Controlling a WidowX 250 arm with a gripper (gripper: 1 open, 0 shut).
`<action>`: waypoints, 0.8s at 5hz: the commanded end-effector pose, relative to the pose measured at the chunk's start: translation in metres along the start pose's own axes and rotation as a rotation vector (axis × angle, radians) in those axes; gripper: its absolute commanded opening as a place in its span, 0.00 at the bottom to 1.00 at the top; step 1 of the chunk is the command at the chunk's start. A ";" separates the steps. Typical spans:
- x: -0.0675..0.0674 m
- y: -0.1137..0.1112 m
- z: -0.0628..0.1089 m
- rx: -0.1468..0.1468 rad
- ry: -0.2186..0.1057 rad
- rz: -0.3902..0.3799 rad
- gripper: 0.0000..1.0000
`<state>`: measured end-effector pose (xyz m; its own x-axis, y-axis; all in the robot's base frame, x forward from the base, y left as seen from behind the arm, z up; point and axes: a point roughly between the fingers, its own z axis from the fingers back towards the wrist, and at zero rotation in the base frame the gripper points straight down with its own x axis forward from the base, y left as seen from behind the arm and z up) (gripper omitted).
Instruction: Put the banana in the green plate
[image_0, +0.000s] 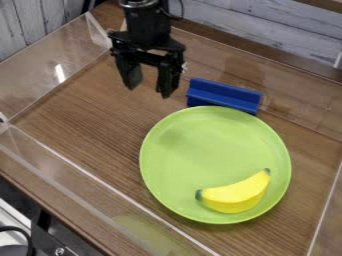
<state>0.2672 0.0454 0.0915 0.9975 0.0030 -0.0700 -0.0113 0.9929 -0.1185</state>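
A small yellow banana (237, 193) lies on the lime-green plate (201, 150), near its front right rim. My gripper (148, 82) hangs over the wooden floor at the back left, well apart from the plate's far left rim and left of the blue block. Its two black fingers (130, 75) point straight down and stand open, with nothing between them.
A blue rectangular block (222, 96) lies just behind the plate. Clear plastic walls (54, 72) enclose the wooden surface on the left, front and right. A pale plank wall runs along the back.
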 end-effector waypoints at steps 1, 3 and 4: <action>-0.003 -0.010 0.001 0.008 0.005 -0.079 1.00; -0.010 -0.027 -0.008 0.009 0.046 -0.206 1.00; -0.014 -0.038 -0.011 0.011 0.063 -0.295 1.00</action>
<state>0.2506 0.0054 0.0782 0.9484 -0.2910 -0.1257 0.2722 0.9509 -0.1472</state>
